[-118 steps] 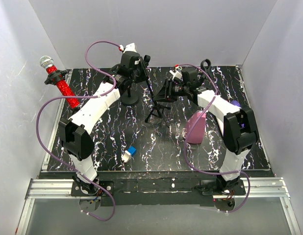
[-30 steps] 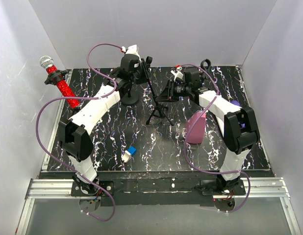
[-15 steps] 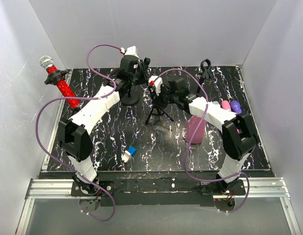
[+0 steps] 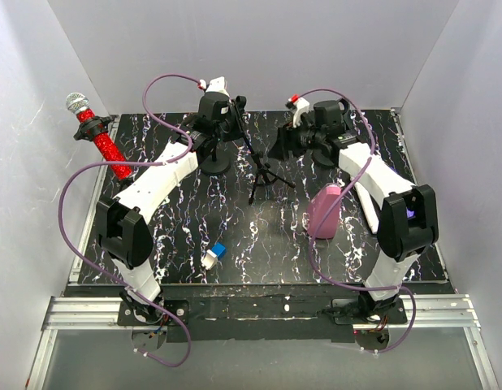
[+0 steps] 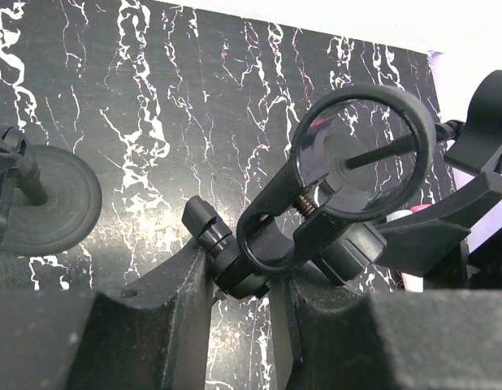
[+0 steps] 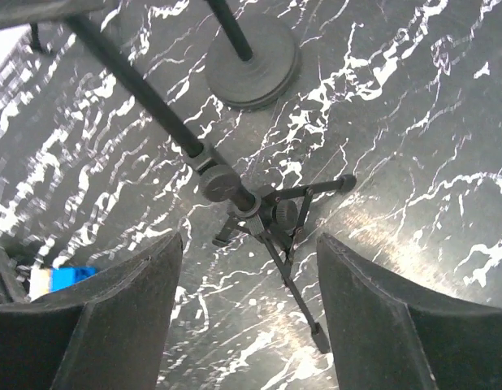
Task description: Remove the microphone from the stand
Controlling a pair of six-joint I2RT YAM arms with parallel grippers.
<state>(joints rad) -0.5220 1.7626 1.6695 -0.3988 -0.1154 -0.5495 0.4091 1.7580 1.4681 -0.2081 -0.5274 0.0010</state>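
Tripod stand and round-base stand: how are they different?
The tripod stand has three thin legs; the round-base stand sits on a flat disc. The tripod stand's pole leans, and the left gripper is shut on the clip at its top; neither gripper holds the round-base stand. Both are black and stand near each other on the marbled table.

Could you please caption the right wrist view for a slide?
Open right gripper hovering over the black tripod stand.
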